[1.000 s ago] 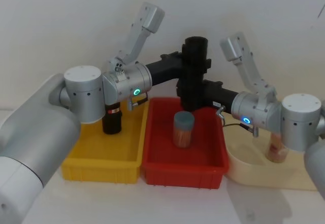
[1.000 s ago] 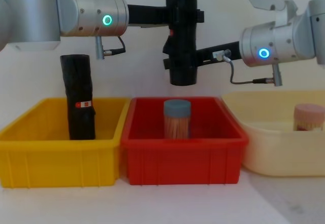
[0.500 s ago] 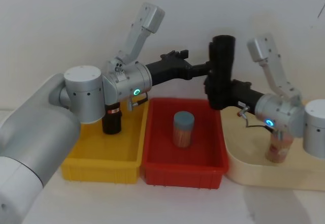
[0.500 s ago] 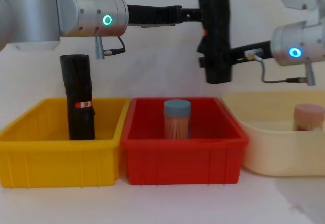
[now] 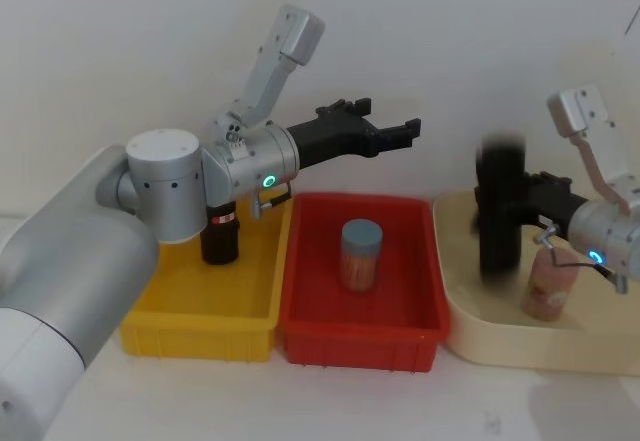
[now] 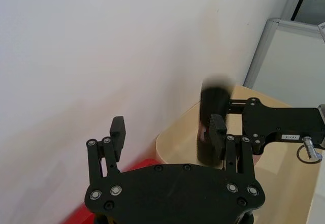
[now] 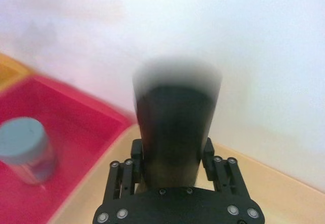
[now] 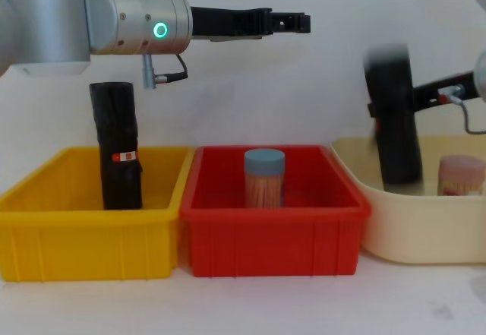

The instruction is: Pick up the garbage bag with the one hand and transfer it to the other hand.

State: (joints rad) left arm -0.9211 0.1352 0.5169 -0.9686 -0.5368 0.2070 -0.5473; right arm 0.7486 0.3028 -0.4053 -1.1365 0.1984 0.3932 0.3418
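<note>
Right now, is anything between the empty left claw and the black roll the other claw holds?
No. In the chest view, bare wall separates the left claw from the garbage bag.

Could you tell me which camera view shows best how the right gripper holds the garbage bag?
The right wrist view: the right gripper clamps the garbage bag from both sides. Head, chest and left wrist views show the roll from farther off, over the cream tub.

A jar (image 8: 264, 177) stands mid-red bin (image 8: 228, 229); room around it.
</note>
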